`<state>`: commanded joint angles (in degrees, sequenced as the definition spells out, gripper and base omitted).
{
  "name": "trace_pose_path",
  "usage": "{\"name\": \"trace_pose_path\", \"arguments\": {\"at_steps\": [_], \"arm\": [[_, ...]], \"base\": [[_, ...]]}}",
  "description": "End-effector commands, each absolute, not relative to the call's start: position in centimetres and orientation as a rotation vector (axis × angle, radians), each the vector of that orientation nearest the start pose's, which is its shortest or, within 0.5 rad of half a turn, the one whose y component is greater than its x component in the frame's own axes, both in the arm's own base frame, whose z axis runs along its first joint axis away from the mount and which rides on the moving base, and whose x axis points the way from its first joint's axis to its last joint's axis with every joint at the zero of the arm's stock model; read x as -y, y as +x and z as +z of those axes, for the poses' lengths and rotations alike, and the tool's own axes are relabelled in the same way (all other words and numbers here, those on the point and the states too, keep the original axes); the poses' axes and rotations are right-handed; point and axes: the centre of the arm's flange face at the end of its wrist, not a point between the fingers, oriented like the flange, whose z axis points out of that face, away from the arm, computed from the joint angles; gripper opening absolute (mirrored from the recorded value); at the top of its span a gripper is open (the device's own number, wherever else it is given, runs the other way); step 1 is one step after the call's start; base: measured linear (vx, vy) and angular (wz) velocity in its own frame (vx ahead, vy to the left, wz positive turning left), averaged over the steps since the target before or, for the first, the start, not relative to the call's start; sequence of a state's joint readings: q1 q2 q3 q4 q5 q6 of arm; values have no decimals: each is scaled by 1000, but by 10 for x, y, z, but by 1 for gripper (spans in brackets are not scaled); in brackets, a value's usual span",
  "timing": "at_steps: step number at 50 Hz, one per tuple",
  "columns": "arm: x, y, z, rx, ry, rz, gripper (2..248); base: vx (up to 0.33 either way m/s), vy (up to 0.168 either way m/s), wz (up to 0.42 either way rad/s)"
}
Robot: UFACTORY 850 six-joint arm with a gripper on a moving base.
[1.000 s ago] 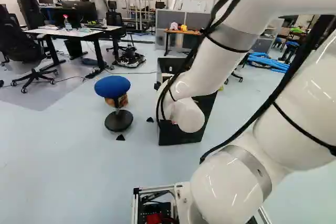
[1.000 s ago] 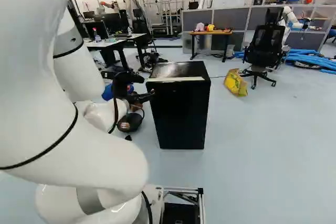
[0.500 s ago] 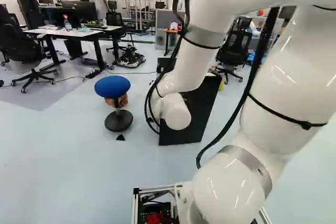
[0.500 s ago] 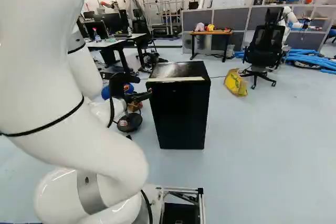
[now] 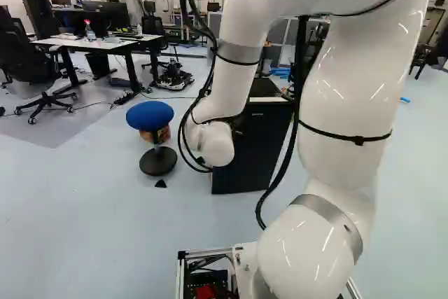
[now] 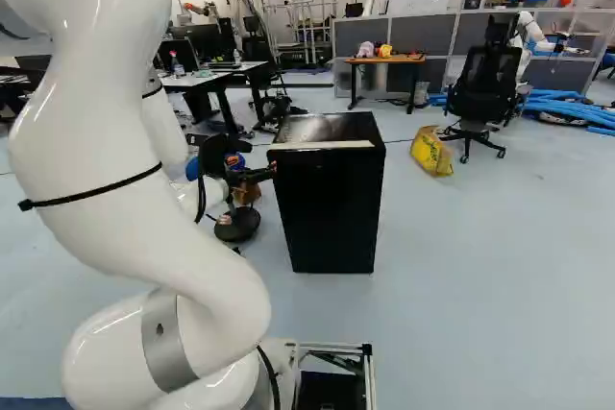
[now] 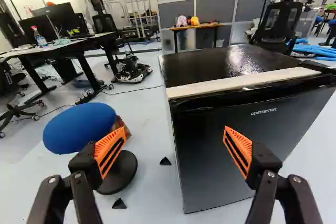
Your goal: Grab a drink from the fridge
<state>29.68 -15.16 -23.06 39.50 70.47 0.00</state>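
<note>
Well, at the far left a desk (image 7: 58,51) is seen, and nearer, just beside the working space, a blue stool (image 7: 79,124) is passed by; neither is needed. To the right of the stool the gripper (image 7: 174,153) is held with its two orange pads (image 7: 107,144) spread wide, and nothing is gripped between them. In the wrist view the near left upright edge of the fridge (image 6: 332,208) is framed by the fingers, with its flat front spread off to the right. So the fridge is placed ahead and to the right of the gripper, its long side upright, its door shut.

No drink can be seen; presumably it is kept behind that door, and the door must be dealt with first. By the look of it, the left edge would be best tried as the opening side, though the hinge side cannot be told for certain. A shift to the right along that edge is called for, with the fingertips brought to the door's rim below the pale strip (image 7: 241,82). If the reach is made too straight, the side panel could be bumped, or the edge missed. Farther right, a yellow bag (image 6: 430,151) and an office chair (image 6: 483,84) are left side by side.
</note>
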Motion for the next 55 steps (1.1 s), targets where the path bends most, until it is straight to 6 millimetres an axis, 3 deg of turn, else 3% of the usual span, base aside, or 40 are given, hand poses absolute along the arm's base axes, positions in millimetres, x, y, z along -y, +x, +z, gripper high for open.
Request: {"name": "trace_pose_path", "arguments": {"at_steps": [17,26,55], "arm": [[-159,383,299,-356,-2487,-2011,247],[-164,394,299,-412,-2468,-2052,247],[-165,407,298,-474,-2459,-2079,247]], "base": [[0,0,0],[0,0,0],[0,0,0]]}}
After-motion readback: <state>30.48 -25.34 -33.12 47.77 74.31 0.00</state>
